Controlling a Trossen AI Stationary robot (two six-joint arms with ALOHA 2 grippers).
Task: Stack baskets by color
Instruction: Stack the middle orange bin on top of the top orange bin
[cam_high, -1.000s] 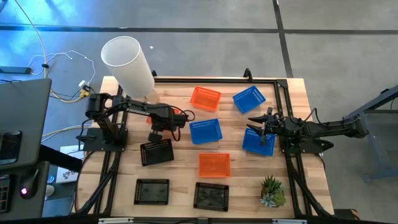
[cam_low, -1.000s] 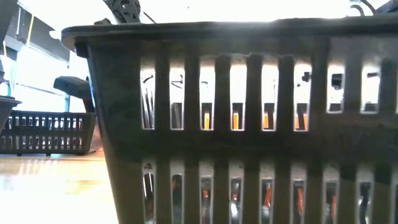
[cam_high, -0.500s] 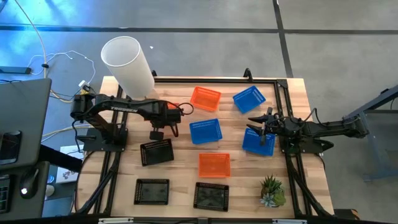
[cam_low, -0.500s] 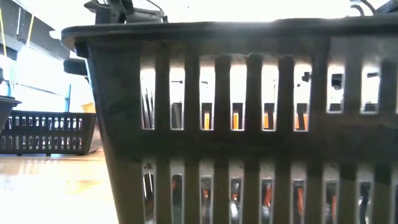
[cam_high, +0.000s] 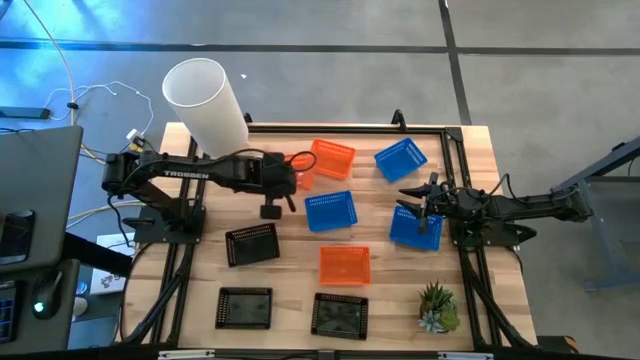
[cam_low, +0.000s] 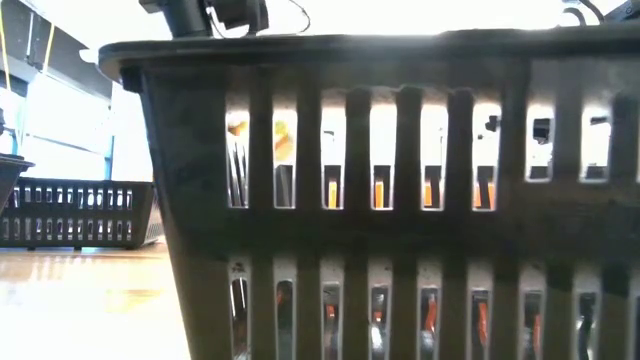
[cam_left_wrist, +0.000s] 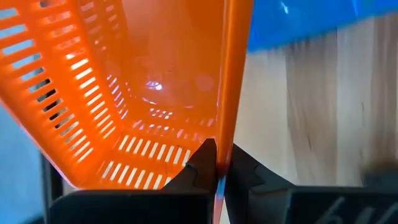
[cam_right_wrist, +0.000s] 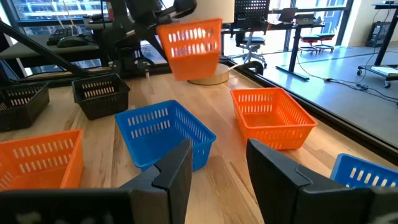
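My left gripper (cam_high: 290, 180) is shut on an orange basket (cam_right_wrist: 189, 40), which hangs in the air over the table's far left part. A second orange basket (cam_high: 330, 157) stands on its bottom just right of it, and a third (cam_high: 344, 264) nearer the front. Three blue baskets (cam_high: 330, 210) (cam_high: 400, 158) (cam_high: 415, 228) stand in the middle and at the right. Three black baskets (cam_high: 252, 243) (cam_high: 245, 307) (cam_high: 340, 315) stand toward the near left. My right gripper (cam_high: 405, 200) waits open at the right, beside the rightmost blue basket, touching nothing. My left gripper holds the orange basket by one side wall at its rim (cam_left_wrist: 222, 155). One finger (cam_left_wrist: 202, 163) is inside the basket and the other (cam_left_wrist: 244, 167) outside. The fingers slant down from the table's left. The basket is lifted clear and hangs tilted (cam_right_wrist: 189, 40).
A tall white cylinder lamp (cam_high: 205, 95) stands at the far left corner and a small green plant (cam_high: 437, 307) at the near right. A black frame rail (cam_high: 350, 128) runs around the table top. One black basket (cam_low: 380, 200) fills the low view.
My left gripper has risen and tipped up from pointing steeply down to a shallower slant. The orange basket in its hold has come up off the table and swung toward the table's right, nearer the far orange basket. The fingers have stayed shut.
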